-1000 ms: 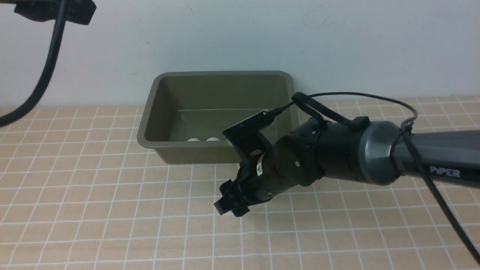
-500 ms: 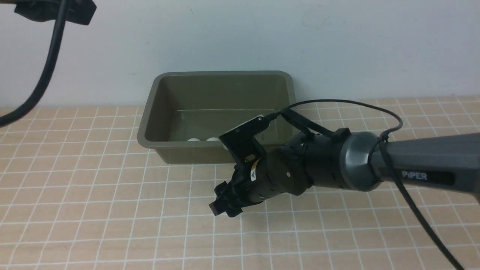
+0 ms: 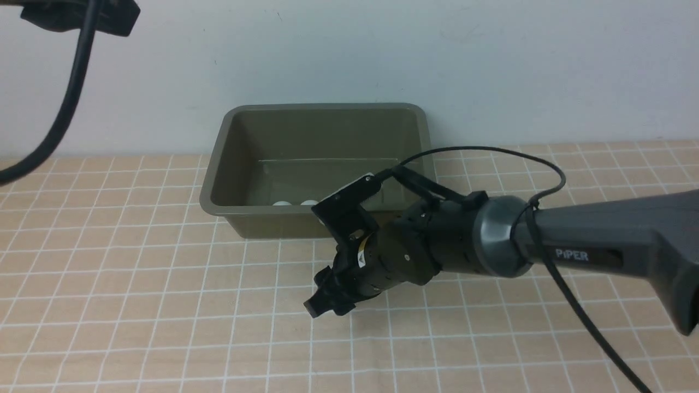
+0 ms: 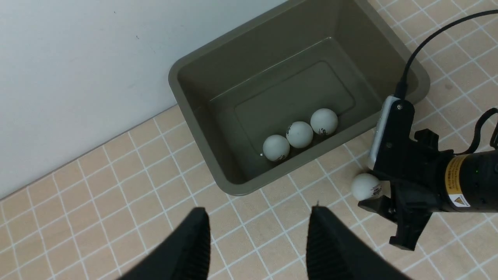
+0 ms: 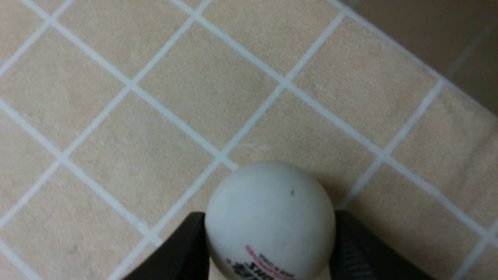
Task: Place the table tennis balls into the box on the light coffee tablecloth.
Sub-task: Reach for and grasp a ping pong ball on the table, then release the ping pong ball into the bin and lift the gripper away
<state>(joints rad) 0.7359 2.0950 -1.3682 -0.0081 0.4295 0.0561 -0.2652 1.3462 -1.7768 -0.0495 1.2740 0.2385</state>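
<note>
Three table tennis balls (image 4: 299, 134) lie in a row on the floor of the olive-green box (image 3: 322, 106), against its near wall. A fourth ball (image 5: 270, 217) sits on the light coffee tablecloth (image 3: 136, 273) just in front of the box's middle. My right gripper (image 3: 321, 301) is down at the cloth and shut on this ball (image 4: 365, 186), with a finger against each side. My left gripper (image 4: 256, 212) hovers high over the cloth in front of the box, its fingers apart with nothing between them.
The box stands against the white back wall (image 3: 491, 65). A black cable (image 3: 491, 150) loops over the right wrist, beside the box's right rim. The left arm's cable (image 3: 65, 103) hangs at the upper left.
The right gripper slid a little to the left, low over the cloth, and its jaws closed on the ball. The left gripper has not moved.
</note>
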